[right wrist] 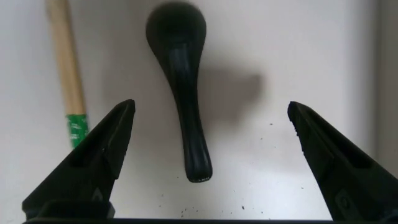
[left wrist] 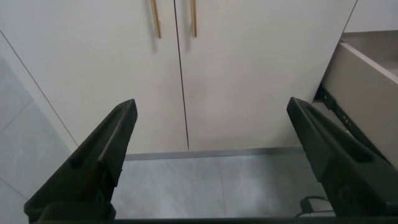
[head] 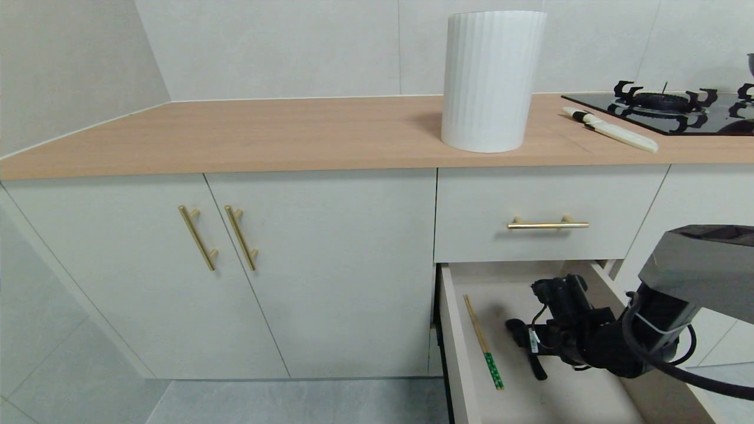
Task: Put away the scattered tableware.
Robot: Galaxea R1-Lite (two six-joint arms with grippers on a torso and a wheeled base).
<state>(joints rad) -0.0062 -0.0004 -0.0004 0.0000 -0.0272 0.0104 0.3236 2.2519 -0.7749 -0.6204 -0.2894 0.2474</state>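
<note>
Right gripper, jaws wide, hangs over the black spoon lying loose on the floor of the open drawer beside the chopsticks; lift straight up, clear of spoon and drawer wall, before you fetch the knife on the counter.

Light soft, even, fairly bright, from overhead. Canister throws faint shadow on counter toward 9 o'clock. Hob glass glossy, mirrors its grates. Drawer interior dimmer, at 5 o'clock of head view, with soft dark patch on floor. Spoon casts diffuse shadow close beside it. Head view wide-angle: counter edge bows, door handles lean toward 11 o'clock.
</note>
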